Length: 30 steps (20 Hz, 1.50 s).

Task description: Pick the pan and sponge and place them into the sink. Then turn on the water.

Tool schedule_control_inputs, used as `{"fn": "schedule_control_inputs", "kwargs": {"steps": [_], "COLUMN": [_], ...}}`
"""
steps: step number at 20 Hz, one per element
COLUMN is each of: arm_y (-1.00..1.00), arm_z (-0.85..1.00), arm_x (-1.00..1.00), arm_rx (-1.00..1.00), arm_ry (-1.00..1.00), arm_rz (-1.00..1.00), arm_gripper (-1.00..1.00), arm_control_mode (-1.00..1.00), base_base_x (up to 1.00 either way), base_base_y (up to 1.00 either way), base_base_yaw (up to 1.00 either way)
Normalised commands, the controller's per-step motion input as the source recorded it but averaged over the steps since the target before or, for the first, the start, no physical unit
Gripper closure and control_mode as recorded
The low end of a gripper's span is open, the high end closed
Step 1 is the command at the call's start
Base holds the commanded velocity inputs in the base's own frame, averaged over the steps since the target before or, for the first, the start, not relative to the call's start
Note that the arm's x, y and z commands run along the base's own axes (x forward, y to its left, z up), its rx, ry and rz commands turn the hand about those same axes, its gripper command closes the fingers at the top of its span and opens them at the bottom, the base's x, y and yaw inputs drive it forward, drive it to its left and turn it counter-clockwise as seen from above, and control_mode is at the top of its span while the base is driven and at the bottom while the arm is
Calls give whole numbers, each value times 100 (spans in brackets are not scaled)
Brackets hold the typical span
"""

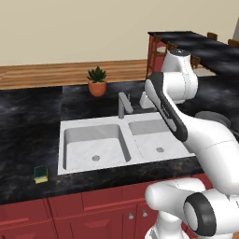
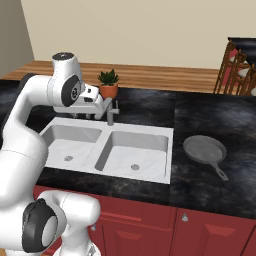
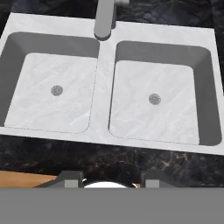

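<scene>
The white marbled double-basin sink (image 1: 125, 140) (image 2: 100, 145) (image 3: 103, 87) lies in the black counter with both basins bare. Its grey faucet (image 1: 123, 105) (image 2: 111, 114) (image 3: 104, 19) stands at the back middle. The dark grey pan (image 2: 204, 148) rests on the counter right of the sink, its handle toward the front right; in the left base view the arm covers part of the pan (image 1: 214, 116). The green-and-yellow sponge (image 1: 41, 173) sits on the counter left of the sink, near the front edge. My gripper (image 1: 145, 105) (image 2: 89, 115) (image 3: 111, 178) hangs high above the sink's middle in front of the faucet, open and holding nothing.
A potted plant (image 1: 97, 81) (image 2: 108, 83) stands behind the sink. Wooden chairs (image 2: 236, 67) and a second dark counter (image 1: 200, 44) are at the far right. Red cabinet doors (image 2: 200, 225) run below the counter's front edge.
</scene>
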Motion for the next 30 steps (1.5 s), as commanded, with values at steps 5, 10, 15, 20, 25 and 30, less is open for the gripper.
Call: {"fn": "schedule_control_inputs", "kwargs": {"steps": [5, 10, 15, 20, 25, 30], "arm_y": [-5, -20, -20, -23, -42, -39], "arm_z": [0, -1, 0, 0, 0, 0], "arm_x": [1, 5, 2, 0, -5, -1], "arm_rx": [0, 1, 2, 1, 3, 3], "arm_ry": [0, 0, 0, 0, 2, 4], "arm_rz": [0, 0, 0, 0, 0, 0], "arm_gripper": [-100, -100, -100, -100, -100, -100], "arm_control_mode": [-100, -100, -100, -100, -100, -100], "base_base_x": [0, 0, 0, 0, 0, 0], "base_base_y": [0, 0, 0, 0, 0, 0], "base_base_yaw": [0, 0, 0, 0, 0, 0]}}
